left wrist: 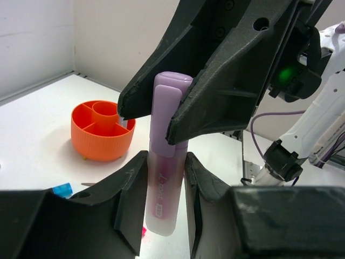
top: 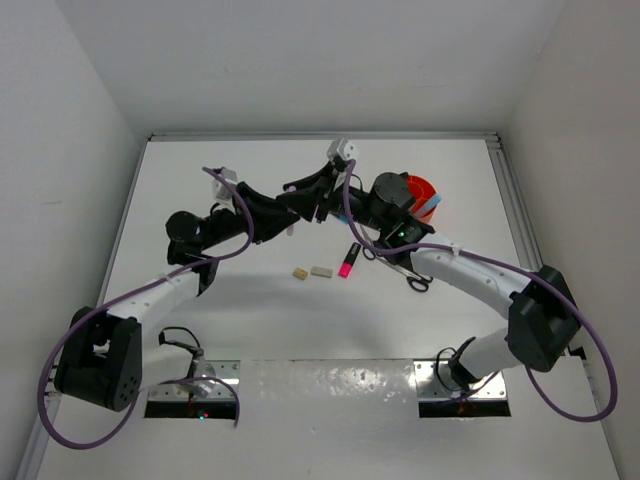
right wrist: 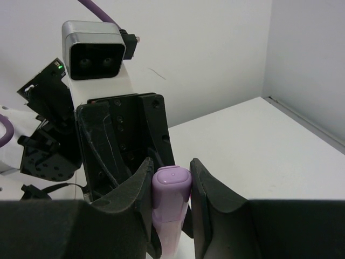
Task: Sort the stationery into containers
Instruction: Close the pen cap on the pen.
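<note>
A: Stationery: where's it all? Big stuff first.
B: White table (top: 300, 335) under everything. L arm (top: 170, 285) & R arm (top: 480, 275) reach in from the near edge and meet over the far-middle, just left of the orange tub (top: 425, 187).
A: Tub upright?
B: Yep, on the table at far right, R arm partly over it in the top view. L wrist view shows divided compartments w/ a round centre cup.
A: Scissors?
B: Black-handled scissors (top: 415, 282) flat on the table, just beside the R forearm.
A: And the lilac marker?
B: Lilac marker (left wrist: 164, 178) is off the table, upright in the L wrist view, gripped at both ends. On the left gripper (left wrist: 166, 159) the fingers are narrow, pinching the translucent barrel. The right gripper (right wrist: 171, 167) is narrow too, clamped on the cap end.
A: Rest?
B: Pink-capped marker (top: 347, 262) lies near table centre, btwn the erasers & the scissors. Light-blue piece (top: 431, 207) just beside the tub, can't tell what it is. Beige eraser (top: 299, 272) & grey eraser (top: 321, 270) sit side by side just left of the pink-capped marker, beige furthest left.
</note>
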Robot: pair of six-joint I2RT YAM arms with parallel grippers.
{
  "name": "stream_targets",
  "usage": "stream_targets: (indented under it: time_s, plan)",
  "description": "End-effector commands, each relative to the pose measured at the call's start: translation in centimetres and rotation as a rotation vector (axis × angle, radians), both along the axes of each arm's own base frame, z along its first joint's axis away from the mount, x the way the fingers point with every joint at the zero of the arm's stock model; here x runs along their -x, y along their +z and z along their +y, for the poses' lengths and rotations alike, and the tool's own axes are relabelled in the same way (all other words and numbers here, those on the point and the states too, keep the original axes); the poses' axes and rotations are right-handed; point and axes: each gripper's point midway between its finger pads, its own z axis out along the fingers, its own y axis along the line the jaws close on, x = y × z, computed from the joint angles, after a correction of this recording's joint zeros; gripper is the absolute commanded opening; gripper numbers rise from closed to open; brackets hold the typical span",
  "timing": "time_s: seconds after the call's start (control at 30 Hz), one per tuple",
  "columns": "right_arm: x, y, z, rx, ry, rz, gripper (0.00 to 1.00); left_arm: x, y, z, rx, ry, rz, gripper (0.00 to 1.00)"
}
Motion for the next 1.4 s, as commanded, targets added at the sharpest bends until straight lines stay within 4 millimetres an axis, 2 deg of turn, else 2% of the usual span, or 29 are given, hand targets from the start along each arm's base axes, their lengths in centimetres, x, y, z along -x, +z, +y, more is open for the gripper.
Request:
stream_targets:
  time_s: [0.0,0.07,0.17,0.3,0.4,0.5,0.63,0.73,0.77,0.87,0.97,1.07,1.1,1.27,1.3,1.37]
  plan:
    - [2.9,-11.6,0.0,0.297,0.094,0.28,0.0,2.0,10.7,2.3,0.199,0.133,-0.409,0.0]
    - [2.6,-10.8,0.3,0.28,0.094,0.285,0.01,1.9,10.1,2.2,0.184,0.129,-0.395,0.0]
    - [2.4,-9.0,0.7,0.25,0.112,0.284,0.24,1.7,9.0,1.9,0.161,0.12,-0.36,0.0]
    - [2.1,-7.2,0.9,0.222,0.115,0.269,0.39,1.7,7.2,1.5,0.14,0.103,-0.291,0.0]
    - [2.1,-6.6,0.7,0.209,0.111,0.267,0.46,1.6,6.6,1.4,0.13,0.107,-0.266,0.0]
    - [2.0,-5.6,0.4,0.187,0.107,0.256,0.48,1.5,6.1,1.3,0.117,0.103,-0.255,0.0]
    - [2.1,-3.7,0.1,0.157,0.102,0.228,0.56,1.3,5.5,1.1,0.101,0.099,-0.238,0.0]
    - [2.2,-1.6,-0.2,0.121,0.094,0.198,0.59,1.2,4.6,0.8,0.078,0.092,-0.213,0.0]
    - [2.1,-1.1,-0.3,0.111,0.09,0.19,0.64,1.0,4.2,0.7,0.065,0.095,-0.204,0.0]
    - [2.3,0.9,-0.4,0.077,0.098,0.162,0.7,0.9,3.5,0.5,0.048,0.094,-0.195,0.0]
    - [2.6,2.3,-0.5,0.051,0.103,0.145,0.7,0.9,3.0,0.2,0.03,0.093,-0.19,0.0]
    - [2.7,2.7,-0.7,0.049,0.106,0.135,0.61,0.9,2.8,0.1,0.025,0.089,-0.191,0.0]
    - [2.6,2.4,-0.7,0.062,0.101,0.133,0.57,1.0,3.0,0.0,0.025,0.085,-0.197,0.0]
    - [2.6,1.5,-0.6,0.082,0.111,0.151,0.48,1.0,3.2,-0.1,0.026,0.083,-0.202,0.0]
    - [2.6,1.3,-0.5,0.087,0.114,0.159,0.4,0.9,3.2,-0.1,0.027,0.086,-0.203,0.0]
    - [2.4,0.7,-0.4,0.1,0.117,0.172,0.33,0.9,3.3,-0.1,0.031,0.087,-0.206,0.0]
